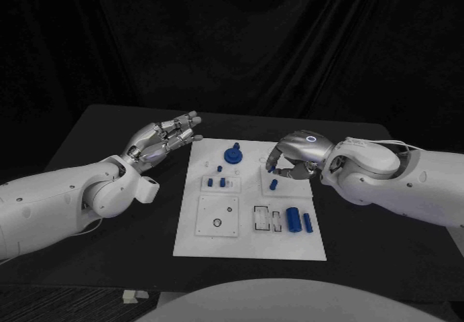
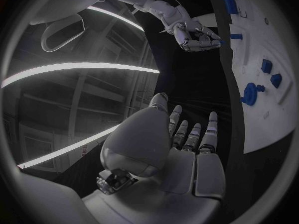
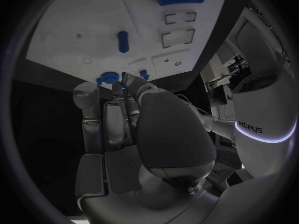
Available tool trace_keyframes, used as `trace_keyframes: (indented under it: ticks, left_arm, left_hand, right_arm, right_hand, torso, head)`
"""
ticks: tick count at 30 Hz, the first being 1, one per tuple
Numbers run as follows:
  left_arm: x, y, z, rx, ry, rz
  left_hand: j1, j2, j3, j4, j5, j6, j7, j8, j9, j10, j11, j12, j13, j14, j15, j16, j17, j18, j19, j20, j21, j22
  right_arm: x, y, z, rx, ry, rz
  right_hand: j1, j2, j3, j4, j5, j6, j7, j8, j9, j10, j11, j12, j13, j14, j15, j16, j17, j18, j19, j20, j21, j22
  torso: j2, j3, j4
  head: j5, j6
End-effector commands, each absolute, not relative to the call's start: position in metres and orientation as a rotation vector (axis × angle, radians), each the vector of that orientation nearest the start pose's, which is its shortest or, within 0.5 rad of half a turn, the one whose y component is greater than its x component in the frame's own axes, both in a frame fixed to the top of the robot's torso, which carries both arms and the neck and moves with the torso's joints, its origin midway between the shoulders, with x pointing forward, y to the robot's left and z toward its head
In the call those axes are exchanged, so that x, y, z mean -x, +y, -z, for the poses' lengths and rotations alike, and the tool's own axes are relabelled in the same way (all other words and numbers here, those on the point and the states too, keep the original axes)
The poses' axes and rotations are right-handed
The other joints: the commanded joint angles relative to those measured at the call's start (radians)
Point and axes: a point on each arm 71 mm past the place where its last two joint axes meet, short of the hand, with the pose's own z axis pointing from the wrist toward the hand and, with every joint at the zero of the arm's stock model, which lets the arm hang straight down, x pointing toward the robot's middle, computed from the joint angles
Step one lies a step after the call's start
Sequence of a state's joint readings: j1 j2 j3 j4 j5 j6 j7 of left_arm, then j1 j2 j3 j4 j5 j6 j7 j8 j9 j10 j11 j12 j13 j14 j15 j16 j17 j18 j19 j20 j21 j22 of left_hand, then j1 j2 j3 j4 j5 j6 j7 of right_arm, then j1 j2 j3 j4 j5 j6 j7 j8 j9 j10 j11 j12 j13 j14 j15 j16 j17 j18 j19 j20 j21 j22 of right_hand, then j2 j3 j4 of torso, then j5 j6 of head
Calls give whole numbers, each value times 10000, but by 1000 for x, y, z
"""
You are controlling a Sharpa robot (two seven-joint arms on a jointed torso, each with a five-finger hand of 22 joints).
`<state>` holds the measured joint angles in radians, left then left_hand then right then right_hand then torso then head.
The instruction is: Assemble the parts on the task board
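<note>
I hold the right robot hand (image 1: 293, 155) over the task board (image 1: 249, 231), whether grasping a part unclear, while the left robot hand (image 1: 164, 139) waits released beside it.

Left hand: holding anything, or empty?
Empty. The left hand hovers beside the task board, fingers straight and apart, nothing in it.

Bare tabletop (image 1: 106, 127) runs along the left edge of the task board (image 1: 251, 245), though the left hand (image 1: 164, 137) hangs over it near the board's far left corner. The right hand (image 1: 290, 157) crowds the board's far right part, fingers curled down over a small blue part (image 1: 273, 184). A low, round blue part sits at the far middle. The board's near edge lies unobstructed.
</note>
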<state>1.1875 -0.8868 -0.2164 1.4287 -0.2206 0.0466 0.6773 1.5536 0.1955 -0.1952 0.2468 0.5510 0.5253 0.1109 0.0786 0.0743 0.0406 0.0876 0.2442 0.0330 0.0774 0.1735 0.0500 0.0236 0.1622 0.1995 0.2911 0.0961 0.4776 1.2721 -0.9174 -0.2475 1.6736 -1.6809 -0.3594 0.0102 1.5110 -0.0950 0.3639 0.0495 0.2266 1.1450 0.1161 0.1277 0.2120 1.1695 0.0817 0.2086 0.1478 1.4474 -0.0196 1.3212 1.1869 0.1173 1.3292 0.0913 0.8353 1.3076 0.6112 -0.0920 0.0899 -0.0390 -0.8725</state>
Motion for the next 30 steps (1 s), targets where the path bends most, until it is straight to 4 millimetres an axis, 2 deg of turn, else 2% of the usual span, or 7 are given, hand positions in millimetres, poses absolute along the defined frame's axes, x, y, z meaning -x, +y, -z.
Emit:
trace_keyframes:
  ticks: [1,8,17,19,20,25,30]
  left_arm:
    - [-462,238,229,7384,15240,18203]
    - [-461,236,229,7403,15317,18230]
    - [-461,234,229,7381,15282,18227]
    - [-461,233,229,7365,15262,18254]
    - [-461,232,229,7356,15253,18269]
    - [-461,230,229,7325,15242,18334]
    - [-461,229,229,7314,15255,18370]
  left_hand:
    - [111,32,25,-41,66,77,29,68,10,1,69,69,16,65,-10,42,12,103,62,11,31,-20]
    - [138,56,63,-59,72,172,84,98,23,65,151,204,34,82,-28,58,15,88,91,11,34,-38]
    - [157,34,75,-76,70,36,111,73,0,121,207,291,42,95,-55,71,17,77,130,10,43,-39]
    - [173,-15,69,-100,54,-265,12,-9,-51,81,125,216,26,105,-7,83,18,68,173,10,53,-49]
    - [144,-26,57,-76,34,-593,-251,-89,-101,61,170,207,25,117,23,97,20,57,207,8,56,-86]
    - [133,-22,58,-66,32,-843,-442,-141,-135,42,264,185,22,114,40,101,19,43,215,7,48,-146]
    - [131,-21,60,-66,32,-925,-515,-157,-146,35,306,175,20,115,45,104,19,38,214,7,43,-176]
  right_arm:
    - [-417,-169,215,6008,16867,-7138]
    - [-408,-139,222,6730,16888,-7444]
    - [-404,-106,234,7539,16997,-7596]
    - [-403,-101,238,7640,17051,-7677]
    - [-402,-98,239,7679,17065,-7726]
    - [-400,-86,247,7867,16979,-7880]
    - [-401,-80,249,8252,16462,-7770]
  right_hand:
    - [23,-27,-33,-38,46,33,-3,-21,-17,321,-290,-60,-14,22,-12,-21,2,85,-49,-63,-106,991]
    - [75,-10,-1,-74,83,17,9,-67,-49,322,-278,-125,-52,17,-11,-47,-35,99,-76,-73,-186,972]
    - [78,-23,-2,-94,135,43,11,-87,-69,367,-279,-159,-76,13,-14,-75,-75,105,-84,-79,-215,963]
    - [77,-24,-2,-95,136,39,13,-92,-73,365,-277,-164,-79,14,-13,-74,-74,104,-83,-79,-212,964]
    - [78,-26,-1,-97,137,35,14,-98,-76,365,-276,-169,-82,14,-13,-76,-76,107,-88,-79,-227,960]
    - [80,-40,-5,-108,133,24,18,-117,-88,370,-274,-185,-91,23,-12,-65,-59,109,-91,-80,-239,957]
    - [82,-79,-25,-133,68,35,17,-140,-109,411,-279,-202,-103,37,-13,-52,-42,99,-69,-82,-176,968]
  torso:
    - [-15,-2,14]
    - [0,-7,64]
    - [20,-6,53]
    - [16,-7,48]
    - [11,-5,41]
    - [8,7,1]
    - [-13,-2,9]
  head:
    - [32,-2]
    - [117,-2]
    - [438,-2]
    - [483,-2]
    - [509,-2]
    - [615,-2]
    - [606,-2]
